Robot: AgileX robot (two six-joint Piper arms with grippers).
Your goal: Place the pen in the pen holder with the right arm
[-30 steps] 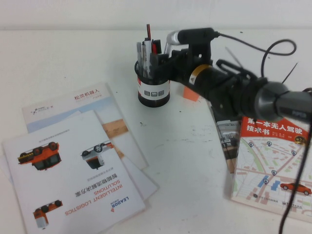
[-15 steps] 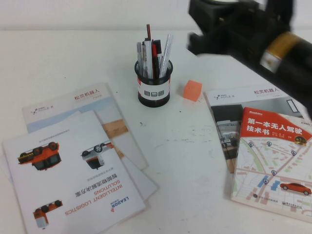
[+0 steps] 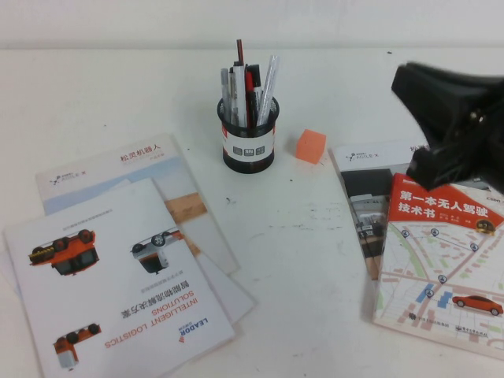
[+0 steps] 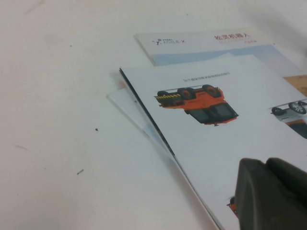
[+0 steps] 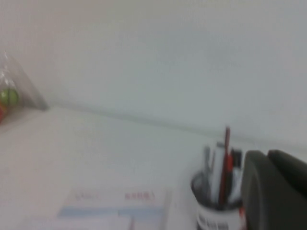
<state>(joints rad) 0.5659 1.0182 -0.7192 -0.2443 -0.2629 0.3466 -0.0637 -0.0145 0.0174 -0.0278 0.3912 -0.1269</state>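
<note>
White translucent pen (image 3: 269, 77) stands in the black wire-mesh pen holder (image 3: 248, 135) on the table (image 3: 331, 260). You appear finished; only parking remains. Right gripper (image 3: 453, 130) hangs over the booklets, left gripper (image 4: 271, 196) over brochures; I cannot tell either's jaws.

A black mesh pen holder (image 3: 248, 135) with a white label band stands on a white table (image 3: 315, 260), holding a translucent white pen (image 3: 268, 81) beside red-and-black and grey pens (image 3: 239, 85). An orange cube (image 3: 310, 146) sits nearby. White brochures (image 3: 118, 268) show orange vehicles; a red-topped book (image 3: 441, 260) carries a pale street map. The black right gripper (image 3: 453, 130) hangs above the book; the left gripper (image 4: 271, 196) is black too.
</note>
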